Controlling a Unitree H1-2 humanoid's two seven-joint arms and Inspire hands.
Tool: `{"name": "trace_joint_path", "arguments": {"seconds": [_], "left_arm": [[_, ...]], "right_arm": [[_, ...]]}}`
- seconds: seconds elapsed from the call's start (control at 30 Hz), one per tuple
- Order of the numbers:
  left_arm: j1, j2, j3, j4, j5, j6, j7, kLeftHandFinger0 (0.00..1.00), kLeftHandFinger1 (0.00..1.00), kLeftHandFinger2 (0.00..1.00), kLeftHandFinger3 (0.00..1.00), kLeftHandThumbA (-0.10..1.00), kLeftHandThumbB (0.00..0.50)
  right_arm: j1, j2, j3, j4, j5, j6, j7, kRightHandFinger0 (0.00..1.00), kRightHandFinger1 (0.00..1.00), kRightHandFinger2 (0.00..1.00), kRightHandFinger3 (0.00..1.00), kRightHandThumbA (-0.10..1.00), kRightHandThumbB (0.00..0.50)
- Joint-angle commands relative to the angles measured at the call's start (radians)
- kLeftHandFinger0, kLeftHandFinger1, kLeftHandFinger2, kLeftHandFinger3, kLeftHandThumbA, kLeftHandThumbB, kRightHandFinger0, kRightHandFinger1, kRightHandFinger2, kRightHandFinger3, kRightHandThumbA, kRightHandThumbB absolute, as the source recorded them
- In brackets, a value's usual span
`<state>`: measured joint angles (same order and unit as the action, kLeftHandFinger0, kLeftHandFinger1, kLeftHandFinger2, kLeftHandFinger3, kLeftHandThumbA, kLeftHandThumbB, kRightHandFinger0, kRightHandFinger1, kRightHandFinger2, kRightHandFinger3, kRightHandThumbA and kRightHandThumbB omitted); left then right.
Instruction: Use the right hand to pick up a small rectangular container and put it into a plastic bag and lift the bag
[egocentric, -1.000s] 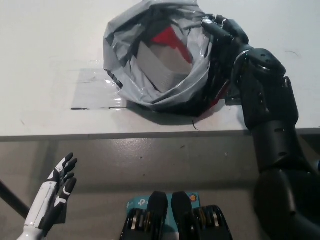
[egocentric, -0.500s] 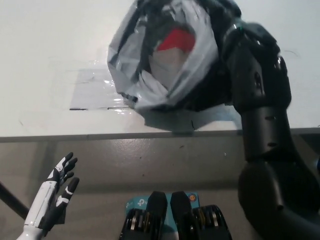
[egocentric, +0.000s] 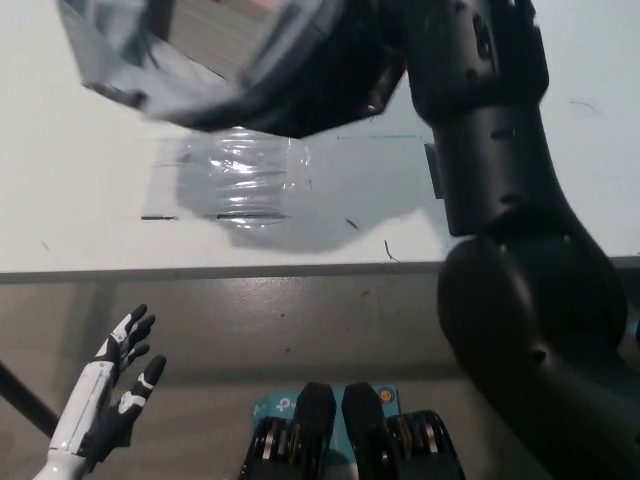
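Observation:
The grey plastic bag (egocentric: 200, 70) hangs in the air over the white table (egocentric: 80, 220), blurred and close to the camera at the top left. My black right arm (egocentric: 490, 150) rises steeply from the lower right. Its hand (egocentric: 395, 60) is at the bag's right side, mostly out of the picture past its top edge, and is shut on it. The small rectangular container cannot be made out inside the bag. Below the table's front edge, at the lower left, my white left hand (egocentric: 110, 400) rests open with its fingers apart.
A clear shiny taped patch (egocentric: 240, 180) lies on the table under the bag, partly in the bag's shadow. The table's front edge (egocentric: 200, 272) runs across the middle of the picture, with grey floor below it.
The bag has gone up off the table toward the camera and to the left, held by the right hand. The right arm has risen with it. The left hand stays put.

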<state>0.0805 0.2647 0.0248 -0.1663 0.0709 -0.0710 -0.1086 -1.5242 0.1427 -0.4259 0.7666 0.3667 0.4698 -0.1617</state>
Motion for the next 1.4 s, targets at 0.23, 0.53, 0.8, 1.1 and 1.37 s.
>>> {"name": "trace_joint_path", "arguments": {"seconds": [0.23, 0.53, 0.8, 1.1, 1.37], "left_arm": [[-0.015, 0.017, 0.006, -0.031, 0.000, 0.000, -0.010, 0.96, 1.00, 1.00, 1.00, 0.77, 0.000], [-0.021, 0.022, 0.005, -0.033, 0.007, 0.013, -0.012, 0.94, 1.00, 1.00, 1.00, 0.73, 0.014], [-0.029, 0.024, 0.001, -0.028, 0.017, 0.013, -0.012, 0.92, 1.00, 1.00, 1.00, 0.70, 0.028], [-0.041, 0.034, -0.006, -0.025, 0.034, 0.017, -0.016, 0.91, 1.00, 1.00, 1.00, 0.73, 0.042], [-0.043, 0.035, -0.012, -0.035, 0.035, 0.028, -0.022, 0.91, 0.99, 1.00, 1.00, 0.69, 0.036]], "right_arm": [[-0.415, -0.043, -0.062, 0.102, 0.110, -0.018, -0.091, 0.00, 0.22, 0.86, 1.00, -0.10, 0.086], [-0.412, -0.036, -0.064, 0.145, 0.087, -0.060, -0.087, 0.00, 0.29, 0.92, 1.00, -0.10, 0.100], [-0.318, -0.010, -0.038, 0.197, 0.069, -0.082, -0.065, 0.00, 0.36, 0.88, 1.00, -0.10, 0.102], [-0.193, 0.025, -0.018, 0.319, 0.046, -0.175, -0.058, 0.00, 0.32, 0.92, 1.00, -0.10, 0.120], [-0.094, 0.030, 0.026, 0.413, 0.020, -0.250, -0.028, 0.00, 0.26, 0.83, 1.00, -0.10, 0.124]]}}
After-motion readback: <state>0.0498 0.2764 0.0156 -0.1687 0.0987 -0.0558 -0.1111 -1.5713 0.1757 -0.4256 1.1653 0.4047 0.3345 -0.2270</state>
